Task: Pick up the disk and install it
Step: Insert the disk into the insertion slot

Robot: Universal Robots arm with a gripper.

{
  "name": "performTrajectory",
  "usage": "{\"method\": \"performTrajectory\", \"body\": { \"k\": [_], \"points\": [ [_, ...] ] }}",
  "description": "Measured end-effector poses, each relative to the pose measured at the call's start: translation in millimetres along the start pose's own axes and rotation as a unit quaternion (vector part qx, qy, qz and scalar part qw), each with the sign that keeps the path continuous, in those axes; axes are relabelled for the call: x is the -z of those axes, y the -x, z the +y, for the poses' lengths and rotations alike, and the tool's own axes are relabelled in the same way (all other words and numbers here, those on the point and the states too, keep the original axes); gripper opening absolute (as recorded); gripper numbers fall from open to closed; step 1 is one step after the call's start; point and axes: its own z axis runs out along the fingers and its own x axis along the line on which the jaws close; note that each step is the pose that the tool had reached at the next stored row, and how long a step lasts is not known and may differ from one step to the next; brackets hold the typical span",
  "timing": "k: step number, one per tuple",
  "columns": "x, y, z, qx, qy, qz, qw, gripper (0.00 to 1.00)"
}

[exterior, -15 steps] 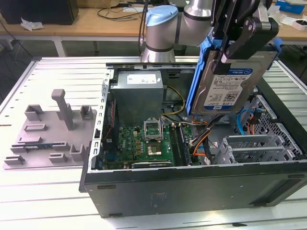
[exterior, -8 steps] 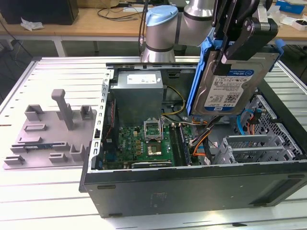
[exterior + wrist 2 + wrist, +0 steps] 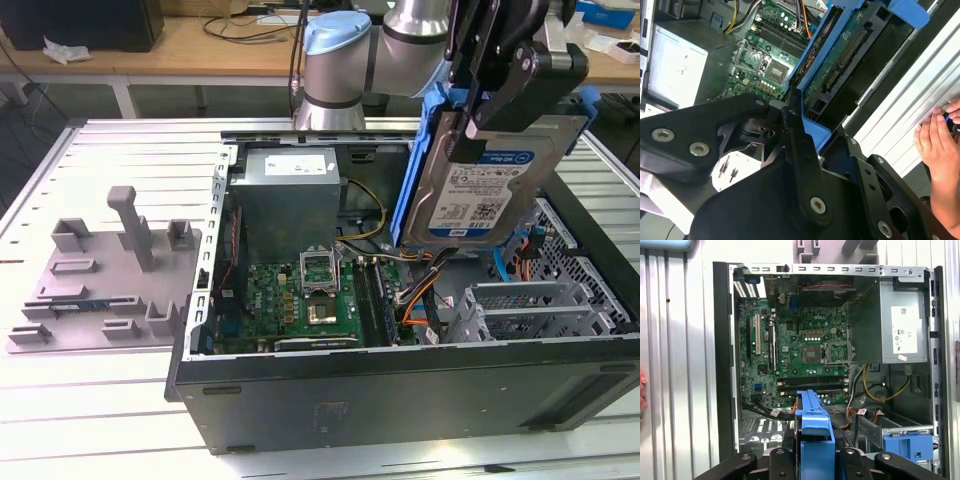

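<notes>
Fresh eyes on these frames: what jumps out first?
The disk in its blue caddy, clamped by the gripper, hangs above the open computer case at the exterior view's right. Inside lies the green motherboard; a person's hand shows beside the case in the second wrist view.

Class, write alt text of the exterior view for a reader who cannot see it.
The gripper holds the disk, a silver hard drive in a blue caddy, tilted above an open computer case on a metal table. A grey fixture lies at the exterior view's left.
</notes>
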Motion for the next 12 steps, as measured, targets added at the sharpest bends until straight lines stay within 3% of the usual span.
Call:
{"method": "performTrajectory", "body": {
  "k": [3,7,12],
  "points": [
    [0.5,-5.3,-3.6,0.0,0.0,0.0005,1.0,0.37],
    [1.1,-10.3,-15.9,0.0,0.0,0.0005,1.0,0.37],
    [2.3,-23.4,-33.8,0.0,0.0,0.0005,1.0,0.37]
  ]
}}
